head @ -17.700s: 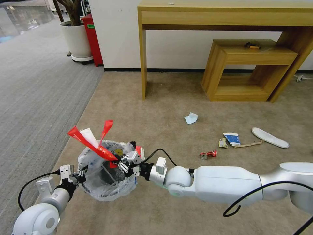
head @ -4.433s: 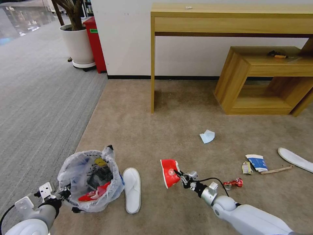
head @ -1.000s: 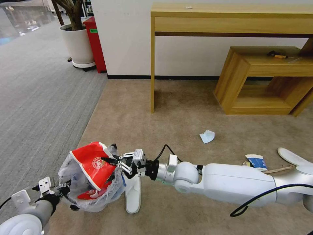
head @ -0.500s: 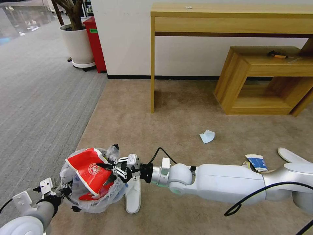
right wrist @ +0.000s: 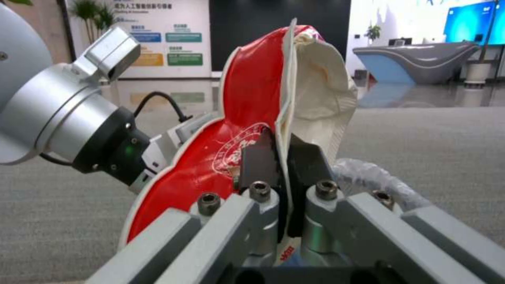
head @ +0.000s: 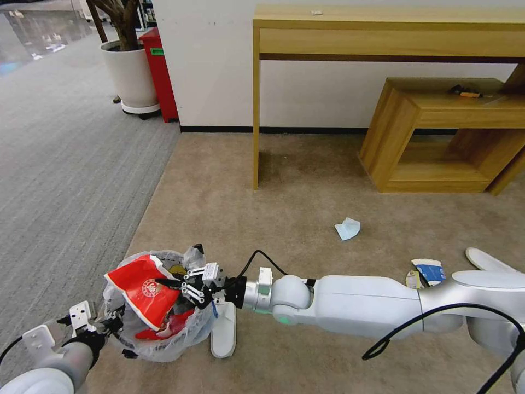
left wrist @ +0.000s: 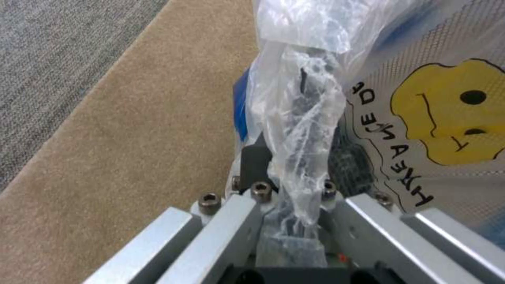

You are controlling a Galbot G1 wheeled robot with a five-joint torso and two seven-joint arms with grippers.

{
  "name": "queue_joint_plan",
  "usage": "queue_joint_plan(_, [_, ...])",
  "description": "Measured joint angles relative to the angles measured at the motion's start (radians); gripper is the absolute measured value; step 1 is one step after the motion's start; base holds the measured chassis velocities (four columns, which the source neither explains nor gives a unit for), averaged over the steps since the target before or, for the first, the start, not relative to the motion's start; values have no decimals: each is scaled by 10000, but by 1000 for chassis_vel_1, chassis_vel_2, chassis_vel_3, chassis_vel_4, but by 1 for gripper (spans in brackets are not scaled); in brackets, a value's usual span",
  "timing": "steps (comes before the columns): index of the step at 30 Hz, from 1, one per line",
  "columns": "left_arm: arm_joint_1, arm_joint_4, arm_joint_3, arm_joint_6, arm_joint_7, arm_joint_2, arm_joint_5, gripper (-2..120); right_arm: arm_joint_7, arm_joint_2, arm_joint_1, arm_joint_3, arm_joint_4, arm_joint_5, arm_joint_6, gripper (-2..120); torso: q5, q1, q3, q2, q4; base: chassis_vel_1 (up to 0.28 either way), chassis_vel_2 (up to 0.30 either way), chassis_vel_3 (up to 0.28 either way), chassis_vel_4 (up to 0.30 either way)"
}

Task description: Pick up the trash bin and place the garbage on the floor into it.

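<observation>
A beige carpet floor [head: 306, 186] runs to a white wall at the far side, with a wooden console worktop [head: 383, 27] and a low wooden shelf unit [head: 437, 131] against it and grey striped carpet [head: 65, 164] on the left. The trash bin [head: 158, 339], lined with a crinkly bag, sits near and left. The left claw [head: 112, 322] is clamped on its bag-covered rim, the plastic pinched between narrow jaws in the left wrist view [left wrist: 297, 189]. The right claw [head: 178, 284] is closed on a crumpled red bag [head: 139, 287], its edge gripped between the pads in the right wrist view [right wrist: 281, 157]. Over the last second the right arm has moved that bag only a little, so it still sits at the bin's mouth; release looks close. A white slipper [head: 223, 328] lies just right of the bin, partly under the arm. Farther right on the floor remain a pale tissue [head: 348, 228], a blue-white paper cup [head: 429, 271] and a second slipper [head: 489, 260], so several pieces are left.
</observation>
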Motion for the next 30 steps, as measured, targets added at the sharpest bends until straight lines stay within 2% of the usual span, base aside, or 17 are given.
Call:
queue_joint_plan(7, [-15,55,-4,-3,6,20,8,0,-59,-77,-32,-7,47,-61,-41,1,1,0,0,0,0,0,0,0,0])
queue_joint_plan(9, [-39,103,-24,-7,6,48,4,0,-84,-175,-12,21,146,-63,-99,11,0,0,0,0,0,0,0,0,0])
queue_joint_plan(11, [-39,103,-24,-7,6,48,4,0,-84,-175,-12,21,146,-63,-99,11,0,0,0,0,0,0,0,0,0])
queue_joint_plan(12, [-61,110,-48,-14,6,64,-20,0,-117,-246,-3,37,187,-71,-124,21,1,1,0,0,0,0,0,0,0])
queue_joint_plan(14, [-62,80,-58,-14,3,69,-52,0,-124,-297,-3,41,214,-87,-138,30,1,1,0,0,-1,0,0,0,0])
queue_joint_plan(15, [-62,80,-58,-14,3,69,-52,0,-124,-297,-3,41,214,-87,-138,30,1,1,0,0,-1,0,0,0,0])
queue_joint_plan(17, [-44,47,-70,-14,-4,40,-58,0,-125,-314,-12,42,243,-108,-141,41,1,1,0,0,-1,0,0,0,0])
queue_joint_plan(18, [-44,47,-70,-14,-4,40,-58,0,-125,-314,-12,42,243,-108,-141,41,1,1,0,0,-1,0,0,0,0])
queue_joint_plan(21, [13,-17,-70,-15,-4,-49,-37,0,-124,-327,-23,39,247,-165,-142,54,1,2,0,0,-1,0,0,0,0])
queue_joint_plan(23, [37,-38,-68,-15,-1,-70,-28,0,-124,-330,-25,38,243,-178,-142,58,1,1,0,0,0,0,0,0,0])
queue_joint_plan(24, [75,-54,-66,-15,11,-94,1,0,-124,-340,-31,38,237,-203,-142,68,1,1,0,0,-1,0,0,0,0])
queue_joint_plan(26, [85,-61,-66,-17,13,-102,15,0,-124,-338,-35,38,237,-211,-142,69,1,1,0,0,0,0,0,0,0])
queue_joint_plan(28, [116,-81,-66,-19,26,-127,47,0,-118,-305,-58,40,242,-242,-135,81,1,1,0,0,0,0,0,0,0])
queue_joint_plan(30, [119,-81,-66,-20,29,-133,55,0,-114,-301,-64,44,246,-244,-134,83,1,1,0,0,0,0,0,0,0])
